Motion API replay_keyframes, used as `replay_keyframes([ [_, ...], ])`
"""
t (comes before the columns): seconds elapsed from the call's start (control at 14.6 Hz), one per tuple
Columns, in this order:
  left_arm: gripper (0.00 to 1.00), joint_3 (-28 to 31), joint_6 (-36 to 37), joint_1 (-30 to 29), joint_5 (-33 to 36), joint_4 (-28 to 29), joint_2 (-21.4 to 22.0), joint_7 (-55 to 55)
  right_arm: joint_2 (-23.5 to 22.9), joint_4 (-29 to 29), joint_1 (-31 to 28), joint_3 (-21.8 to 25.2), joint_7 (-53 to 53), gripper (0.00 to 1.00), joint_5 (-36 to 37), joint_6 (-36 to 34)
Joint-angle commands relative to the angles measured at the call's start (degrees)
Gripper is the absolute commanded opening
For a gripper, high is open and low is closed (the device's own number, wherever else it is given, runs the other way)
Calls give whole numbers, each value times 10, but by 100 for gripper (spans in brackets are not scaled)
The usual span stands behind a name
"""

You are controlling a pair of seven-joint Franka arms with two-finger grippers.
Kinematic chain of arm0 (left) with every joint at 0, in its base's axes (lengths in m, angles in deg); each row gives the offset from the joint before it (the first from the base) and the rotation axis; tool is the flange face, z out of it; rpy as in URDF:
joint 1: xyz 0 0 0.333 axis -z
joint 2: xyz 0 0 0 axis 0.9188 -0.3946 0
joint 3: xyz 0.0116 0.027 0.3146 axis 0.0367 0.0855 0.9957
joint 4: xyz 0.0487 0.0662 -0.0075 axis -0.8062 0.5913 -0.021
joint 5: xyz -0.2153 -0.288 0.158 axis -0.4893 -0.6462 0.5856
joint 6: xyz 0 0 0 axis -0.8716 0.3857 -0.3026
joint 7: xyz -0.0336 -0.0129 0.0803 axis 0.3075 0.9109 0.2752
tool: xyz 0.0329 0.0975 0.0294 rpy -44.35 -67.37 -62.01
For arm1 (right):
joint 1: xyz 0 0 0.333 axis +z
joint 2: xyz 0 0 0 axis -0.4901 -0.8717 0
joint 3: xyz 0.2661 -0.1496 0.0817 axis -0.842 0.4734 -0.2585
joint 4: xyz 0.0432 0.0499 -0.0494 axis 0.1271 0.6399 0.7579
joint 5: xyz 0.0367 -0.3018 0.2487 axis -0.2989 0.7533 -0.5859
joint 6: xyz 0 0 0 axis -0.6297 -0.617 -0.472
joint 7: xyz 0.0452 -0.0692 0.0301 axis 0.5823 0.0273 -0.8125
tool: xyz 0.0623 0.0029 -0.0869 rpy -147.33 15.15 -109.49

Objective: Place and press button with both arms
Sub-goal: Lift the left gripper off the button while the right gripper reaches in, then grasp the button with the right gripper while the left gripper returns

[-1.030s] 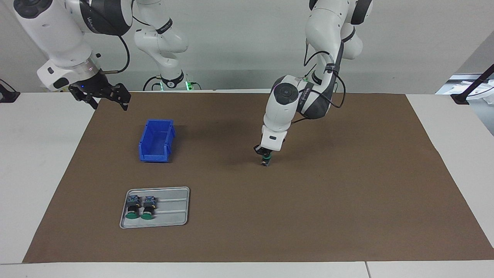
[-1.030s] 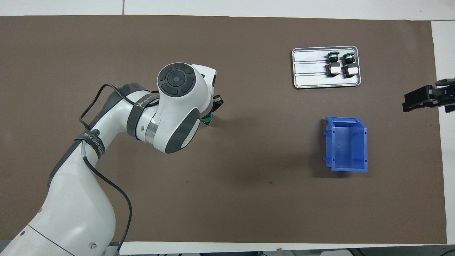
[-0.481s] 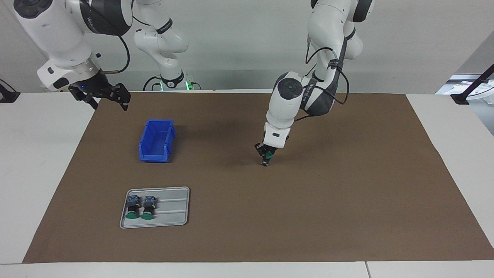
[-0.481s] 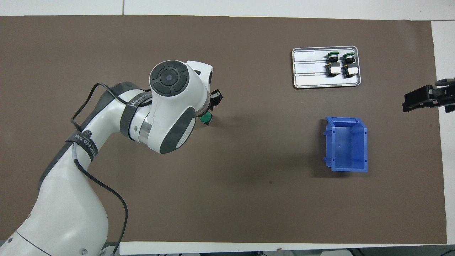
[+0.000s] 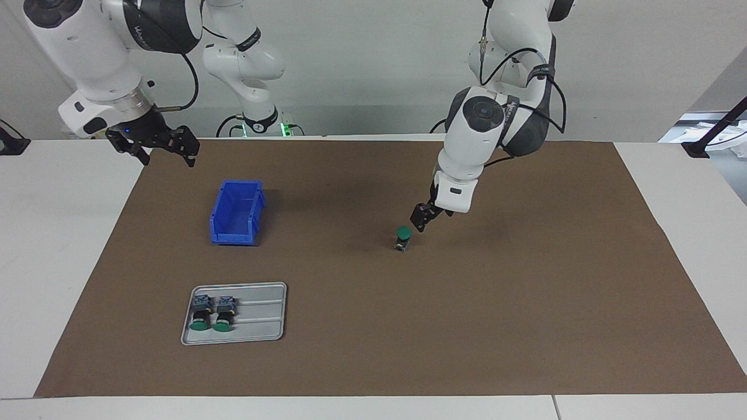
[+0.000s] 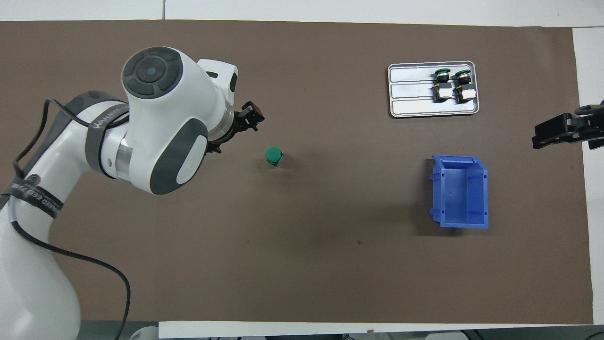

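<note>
One button (image 5: 402, 238) (image 6: 273, 155) stands upright on the brown mat near the table's middle, green cap up, with nothing touching it. My left gripper (image 5: 421, 218) hangs a little above the mat, just beside the button toward the left arm's end. It is open and holds nothing. In the overhead view the left arm's wrist covers most of that gripper. My right gripper (image 5: 159, 148) (image 6: 561, 132) waits in the air over the mat's edge at the right arm's end, open and empty.
A grey tray (image 5: 259, 318) (image 6: 409, 97) holds two more buttons (image 5: 212, 314) (image 6: 452, 84) lying on their sides. A blue bin (image 5: 236, 212) (image 6: 461, 192) stands nearer to the robots than the tray. Both are toward the right arm's end.
The left gripper opened, let go of the button and drew up and away toward the left arm's end. The button stays standing on the mat. The right arm has not moved.
</note>
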Motion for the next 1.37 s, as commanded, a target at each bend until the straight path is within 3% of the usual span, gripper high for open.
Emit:
replay_keyframes([
  [0.0,100,0,47,-24,7,6,21,53,6,0,-1,-4,8,99,-44,6],
  [0.14,99,0,86,-58,7,7,44,113,-1,-7,22,-18,93,99,-53,10],
  [0.41,99,0,100,-113,8,12,74,182,-70,-85,104,-21,246,99,-59,13],
  [0.69,99,0,154,-184,36,12,109,306,-187,-177,223,-21,450,99,-64,77],
  [0.89,99,-1,179,-214,71,10,131,357,-318,-313,303,-19,582,99,-57,86],
  [0.96,99,0,194,-220,77,9,138,378,-347,-332,322,-18,613,99,-55,94],
  [1.3,99,0,247,-279,78,-8,169,431,-411,-301,378,-19,700,99,-40,216],
])
